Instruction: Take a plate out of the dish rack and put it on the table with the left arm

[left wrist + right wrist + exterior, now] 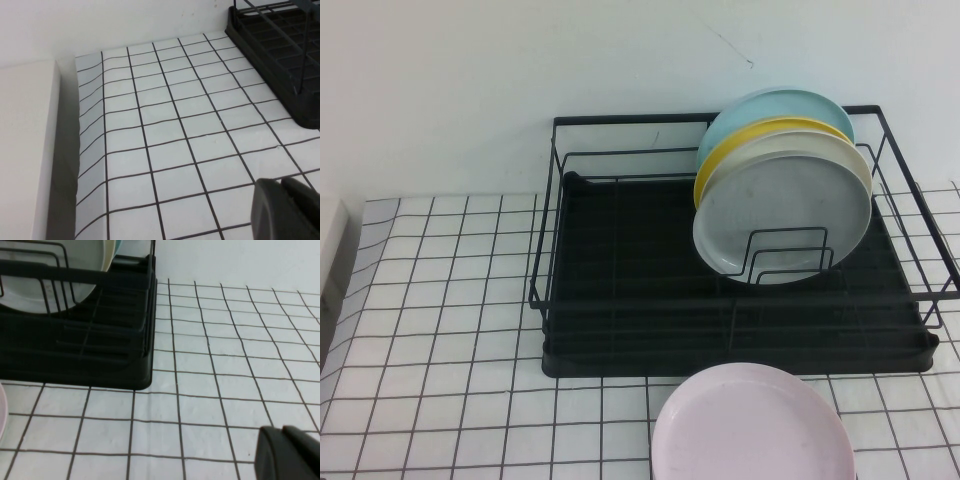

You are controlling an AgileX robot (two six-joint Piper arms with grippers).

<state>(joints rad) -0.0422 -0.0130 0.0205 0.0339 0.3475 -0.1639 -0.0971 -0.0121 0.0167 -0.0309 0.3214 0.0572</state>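
Left gripper (287,210) and right gripper (290,452) — matte black, rounded fingers.

grey plate (782,225) | yellow plate (720,158) | mint-green plate (760,108) | white wall (470,80)

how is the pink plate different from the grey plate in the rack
The round pale pink matte plate lies flat on the white grid-lined table, in front of the black wire dish rack; the round grey plate stands on edge inside that rack. The pink plate lies alone, while the grey plate leans in a row with other plates behind it. Pink is clean-looking; grey looks scuffed. Both seem alike in shape and size.
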